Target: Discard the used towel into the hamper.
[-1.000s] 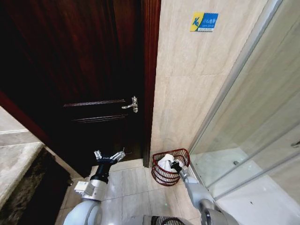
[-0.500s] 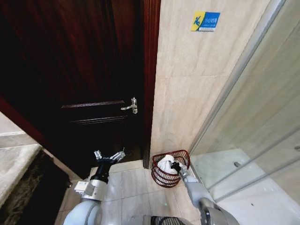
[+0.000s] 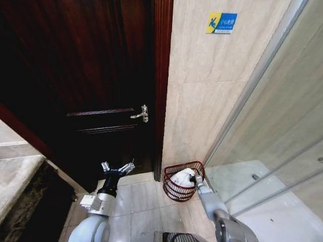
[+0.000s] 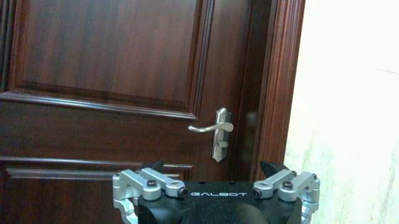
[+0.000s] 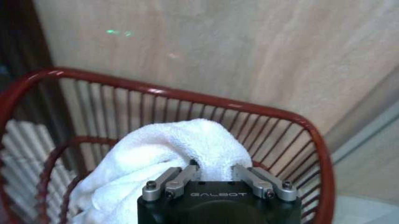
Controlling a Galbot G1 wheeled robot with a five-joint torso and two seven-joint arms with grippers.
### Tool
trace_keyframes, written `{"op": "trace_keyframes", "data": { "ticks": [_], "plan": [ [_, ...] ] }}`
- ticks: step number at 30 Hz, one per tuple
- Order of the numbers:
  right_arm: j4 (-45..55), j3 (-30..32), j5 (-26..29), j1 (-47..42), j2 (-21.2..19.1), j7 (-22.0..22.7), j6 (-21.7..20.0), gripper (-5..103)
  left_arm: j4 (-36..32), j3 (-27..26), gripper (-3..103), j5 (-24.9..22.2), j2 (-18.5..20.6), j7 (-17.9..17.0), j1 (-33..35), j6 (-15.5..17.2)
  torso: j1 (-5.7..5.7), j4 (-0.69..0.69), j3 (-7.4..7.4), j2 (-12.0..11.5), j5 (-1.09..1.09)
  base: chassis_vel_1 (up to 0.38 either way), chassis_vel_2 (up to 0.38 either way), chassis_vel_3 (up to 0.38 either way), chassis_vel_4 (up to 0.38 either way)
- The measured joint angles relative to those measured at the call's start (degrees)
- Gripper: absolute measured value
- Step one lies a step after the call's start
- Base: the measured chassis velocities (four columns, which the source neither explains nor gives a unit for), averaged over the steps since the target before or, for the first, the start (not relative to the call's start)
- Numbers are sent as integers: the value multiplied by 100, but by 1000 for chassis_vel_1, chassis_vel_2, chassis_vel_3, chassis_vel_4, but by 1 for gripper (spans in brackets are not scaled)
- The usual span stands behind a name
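Observation:
The hamper (image 3: 176, 187), a small reddish-brown wire basket, stands on the tiled floor against the beige wall beside the door frame. The white towel (image 3: 182, 177) lies inside it. My right gripper (image 3: 195, 179) is at the hamper's right rim, shut on the towel. In the right wrist view the fingers (image 5: 184, 176) pinch a fold of the towel (image 5: 163, 161) inside the red wire rim (image 5: 156, 88). My left gripper (image 3: 117, 168) hangs open and idle in front of the dark door, its open fingers (image 4: 145, 178) facing the door.
The dark wooden door (image 3: 91, 75) with a metal lever handle (image 3: 141, 114) is left of the hamper. A glass shower partition (image 3: 262, 126) stands close on the right. A stone counter edge (image 3: 20, 176) lies at the far left. Floor tiles (image 3: 146, 201) lie in front.
My right gripper has shifted right and slightly down to the hamper's rim, and the towel has sunk lower into the hamper. The left arm has stayed still.

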Motion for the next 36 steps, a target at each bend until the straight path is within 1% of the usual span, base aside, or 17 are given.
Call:
{"op": "trace_keyframes", "data": {
  "ticks": [2, 3, 5, 6, 7, 10, 13, 14, 17, 22, 24, 26, 27, 30, 32, 34, 36],
  "plan": [
    [4, -12, -13, -54, 31, -206, 100, 23, 0, 0, 100, 0, 0, 0, 0, 0, 0, -2, 0, 0, 0, 0, 0, 0, 0],
    [-30, -26, 163, -84, 50, -630, 328, 28, 0, 0, 100, 0, 1, 0, 0, 0, 0, -2, 0, 0, 0, 0, 0, 0, 0],
    [-78, -100, 1193, -147, 96, -1940, 865, 39, 0, 0, 100, 0, 0, 0, 0, 0, 0, -1, 0, 0, 3, 0, 0, 0, 0],
    [-78, -100, 1193, -147, 96, -1940, 865, 39, 0, 0, 100, 0, 0, 0, 0, 0, 0, -1, 0, 0, 3, 0, 0, 0, 0],
    [-42, -132, 1617, -176, 143, -2172, 985, 44, 0, 0, 100, 0, 0, 0, 0, 0, 0, 1, 0, 0, 4, 0, 0, 0, 0],
    [-17, -116, 1562, -153, 170, -1819, 951, 50, 0, 0, 100, 0, 1, 0, 0, 0, 0, 1, 0, 0, 2, 0, 0, 0, 0],
    [206, -53, 457, -217, 120, -509, 819, 66, 0, 0, 100, 0, 0, 0, 0, 0, 0, 1, 0, 0, 1, 0, 0, 0, 0],
    [206, -53, 457, -217, 120, -509, 819, 66, 0, 0, 100, 0, 0, 0, 0, 0, 0, 1, 0, 0, 1, 0, 0, 0, 0],
    [358, 40, -809, -351, 23, 738, 705, 83, 0, 0, 100, 0, 1, 0, 0, 0, 0, -2, 0, 0, 1, 0, 0, 0, 0],
    [589, 67, -995, -559, 6, 1283, 1107, 93, 0, 0, 100, 0, 0, 0, 0, 0, 0, -1, 0, 0, 3, 0, 0, 0, 0],
    [1079, 65, -549, -845, 75, 1252, 1477, 99, 0, 0, 100, 0, 1, 0, 0, 0, 0, 1, 0, 0, 2, 0, 0, 0, 0],
    [1946, -12, 91, -1294, 143, 864, 1476, 100, 0, 0, 100, 0, 0, 0, 0, 0, 0, 1, 0, 0, 4, 0, 0, 0, 0],
    [1946, -12, 91, -1294, 143, 864, 1476, 100, 0, 0, 100, 0, 0, 0, 0, 0, 0, 1, 0, 0, 4, 0, 0, 0, 0],
    [3510, -230, 1191, -2030, 186, 261, 1083, 100, 0, 0, 100, 0, 0, -1, -1, 0, 0, -2, 0, 0, 1, 0, 0, 0, 0],
    [3829, -268, 1393, -2163, 190, 161, 1000, 100, 0, 1, 100, 0, 1, 2, 0, 0, 0, -2, 0, 0, 3, 0, 0, 0, 0],
    [5471, -490, 2307, -2869, 143, -112, 298, 100, 0, 0, 100, 0, 1, 0, 0, 0, 0, 2, -1, 0, -1, 0, 0, 0, 0],
    [6031, -557, 2604, -3155, 104, -140, 6, 100, 0, 0, 100, 0, 0, 0, 0, 0, 0, 0, 0, 0, 0, 0, 0, 0, 0]
  ]
}}
